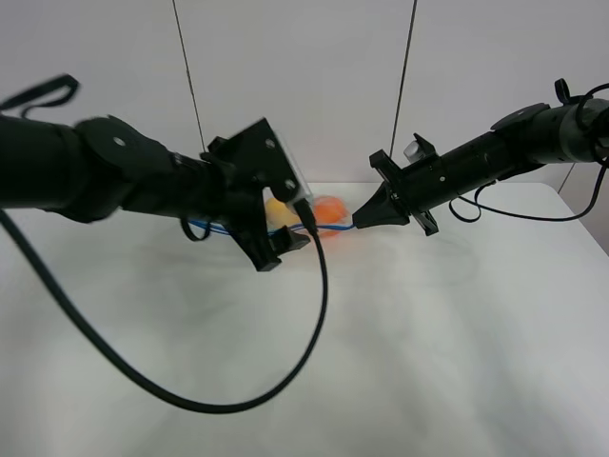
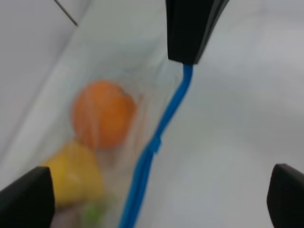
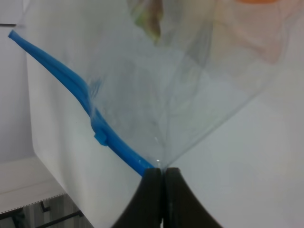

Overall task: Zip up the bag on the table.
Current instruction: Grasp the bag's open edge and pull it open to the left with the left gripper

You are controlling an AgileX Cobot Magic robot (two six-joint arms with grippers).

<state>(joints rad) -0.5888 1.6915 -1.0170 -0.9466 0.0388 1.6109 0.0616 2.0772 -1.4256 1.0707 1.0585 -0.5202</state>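
The clear bag [image 1: 306, 221] lies on the white table [image 1: 400, 362] at the back middle. The orange [image 1: 329, 209] and yellow pear [image 1: 277, 211] show through it; the eggplant is not clearly visible. My right gripper [image 1: 358, 221] is shut on the bag's corner at the end of the blue zipper strip [image 3: 71, 83], lifting it taut; the right wrist view shows the pinch [image 3: 160, 176]. The small slider [image 3: 100, 137] sits partway along the strip. My left gripper [image 1: 276, 249] is open, its fingers [image 2: 26, 199] wide apart on either side of the strip [image 2: 164, 118], not touching it.
The left arm's black cable [image 1: 190, 395] loops over the front of the table. A white wall with two thin vertical lines [image 1: 404, 76] stands behind the table. The table's right corner [image 1: 561, 195] is in view.
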